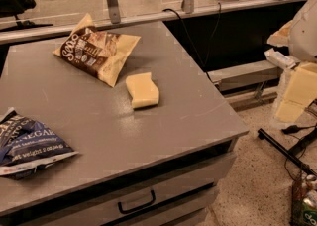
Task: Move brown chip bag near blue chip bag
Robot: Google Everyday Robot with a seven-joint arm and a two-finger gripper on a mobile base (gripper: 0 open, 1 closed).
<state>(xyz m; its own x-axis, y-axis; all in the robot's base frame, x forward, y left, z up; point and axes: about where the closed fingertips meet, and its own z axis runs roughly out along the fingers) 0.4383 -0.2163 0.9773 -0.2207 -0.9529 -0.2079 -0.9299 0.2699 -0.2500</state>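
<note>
Figure. Start of transfer, camera view. The brown chip bag (pixel 96 47) lies flat on the far left part of the desk (pixel 188 116), its dark panel up and its long axis turned slantwise to the desk's edges. A pale yellow sponge block (pixel 142 90) lies just beside the bag's near right corner, apart from it by a narrow strip of bare surface. The blue chip bag (pixel 29 143) lies well apart from the brown one, at the near left of the desk, close to the front edge and partly cut off by the left side of the view.

The hand (pixel 297 91), as I read the pale shapes at the right margin, hangs off beyond the desk's right edge, well apart from both bags. It has hold of neither bag, and I cannot tell how far open it is.

Hazards, as I judge them from here:
- My approach must cross the desk from the right, so a low sweep would catch the sponge block and push it into the brown bag.
- Foil is slick and the bag is puffed, so a shallow pinch may slide off or grip only a crease.
- The blue bag sits by the front edge, so an overshoot on placing could nudge it off the desk.
</note>
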